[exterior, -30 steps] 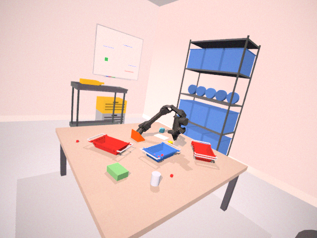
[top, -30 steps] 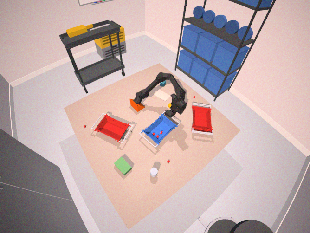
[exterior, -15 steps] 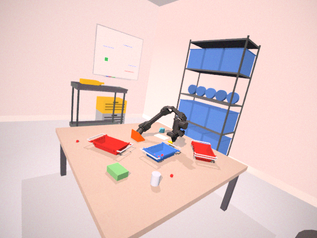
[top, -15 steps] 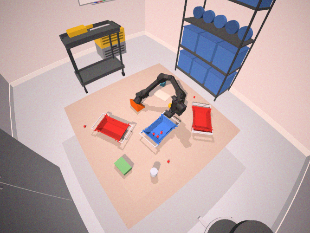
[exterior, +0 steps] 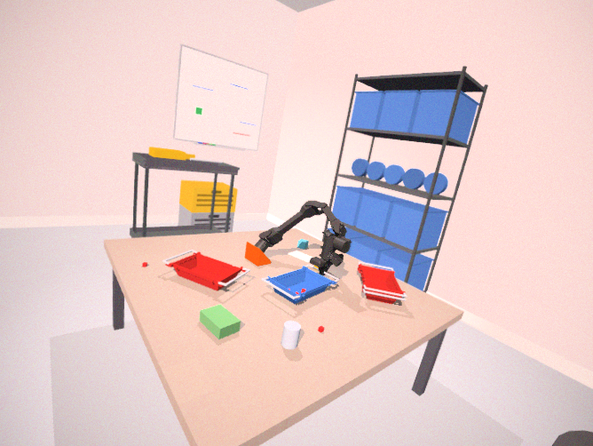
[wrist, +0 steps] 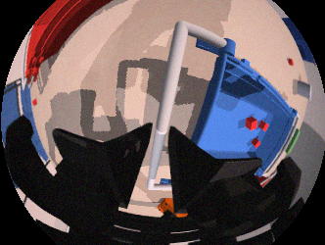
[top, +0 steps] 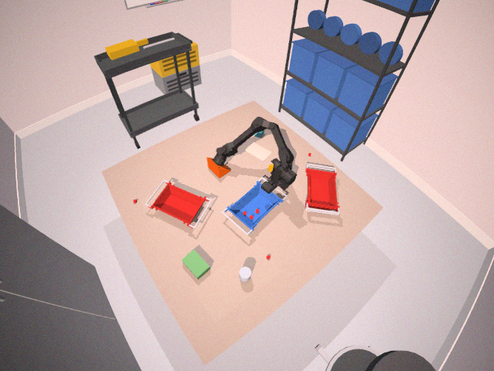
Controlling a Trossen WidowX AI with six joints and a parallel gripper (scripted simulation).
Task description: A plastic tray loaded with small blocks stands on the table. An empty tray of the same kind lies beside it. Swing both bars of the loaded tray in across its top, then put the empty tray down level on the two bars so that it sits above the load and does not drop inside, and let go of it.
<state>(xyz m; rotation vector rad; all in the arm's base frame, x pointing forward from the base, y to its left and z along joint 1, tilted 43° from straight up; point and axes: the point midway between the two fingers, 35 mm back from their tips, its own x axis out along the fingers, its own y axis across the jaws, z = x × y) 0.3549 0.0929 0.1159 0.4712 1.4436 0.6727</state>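
Note:
The blue tray stands mid-table with several small red blocks inside. Both its white bars are swung out over its ends: the right-end bar and the left-end bar. My gripper points down at the right-end bar, slightly open and empty. In the wrist view that bar runs between the fingertips; contact cannot be told. Two red trays look empty: the left tray and the right tray, with their bars out.
A green block and a white cylinder stand near the front. A loose red piece lies nearby. A yellow piece is beside the arm. A teal piece and pale sheet lie behind.

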